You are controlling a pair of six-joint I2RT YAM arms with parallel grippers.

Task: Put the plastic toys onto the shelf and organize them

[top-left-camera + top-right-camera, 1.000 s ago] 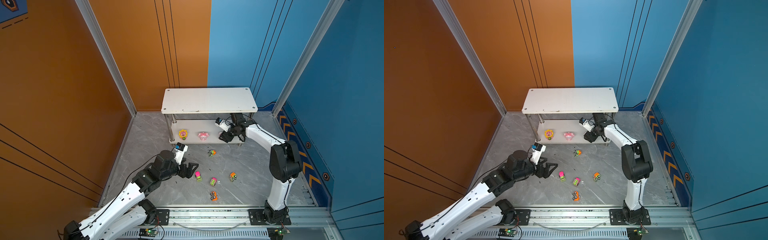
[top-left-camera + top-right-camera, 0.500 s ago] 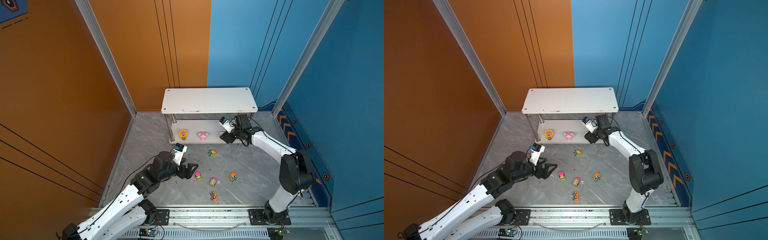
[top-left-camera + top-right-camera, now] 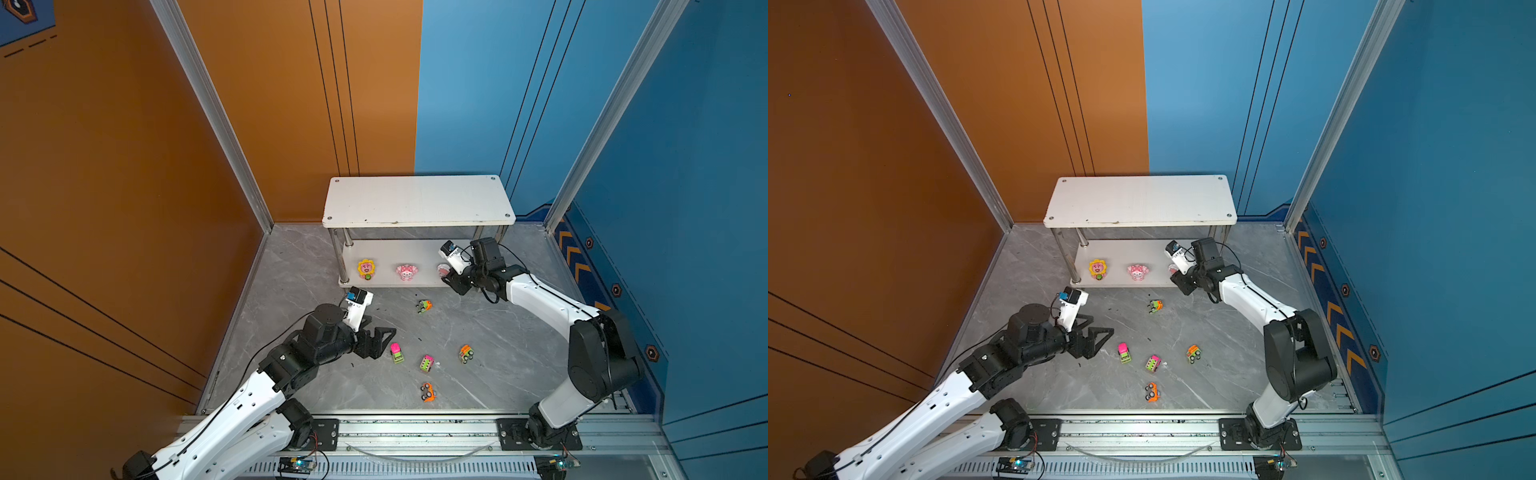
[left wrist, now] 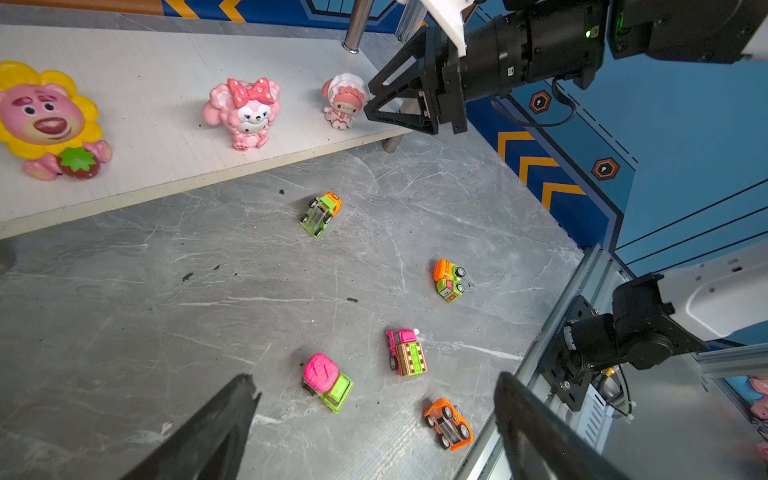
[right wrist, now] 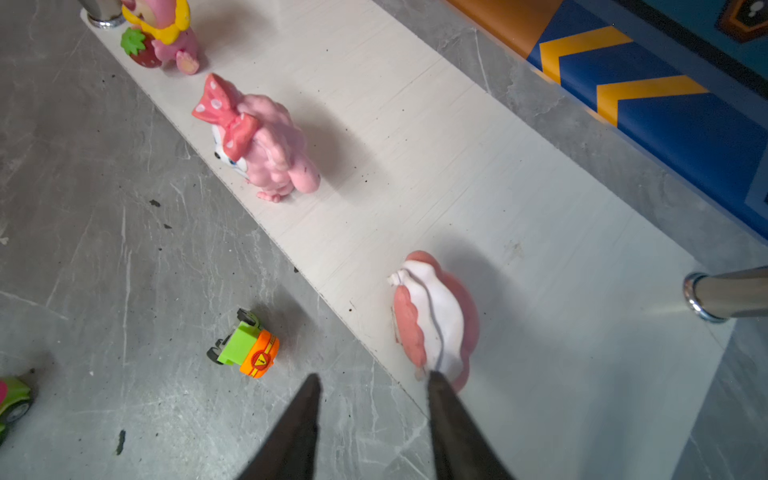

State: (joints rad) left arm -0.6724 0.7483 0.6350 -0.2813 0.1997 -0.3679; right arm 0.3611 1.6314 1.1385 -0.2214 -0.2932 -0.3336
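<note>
Robot lab cell, orange wall (image 3: 124, 174), blue wall (image 3: 685, 166), aluminium base rail (image 3: 415, 429)

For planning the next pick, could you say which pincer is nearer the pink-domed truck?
Left. The left pincer sits just beside the pink-domed truck; the right pincer is far off at the shelf.

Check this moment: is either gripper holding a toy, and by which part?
Nothing is held. The left gripper hangs open over the floor; the right gripper, jaws apart and empty, sits beside the bonnet figurine on the shelf.
</note>
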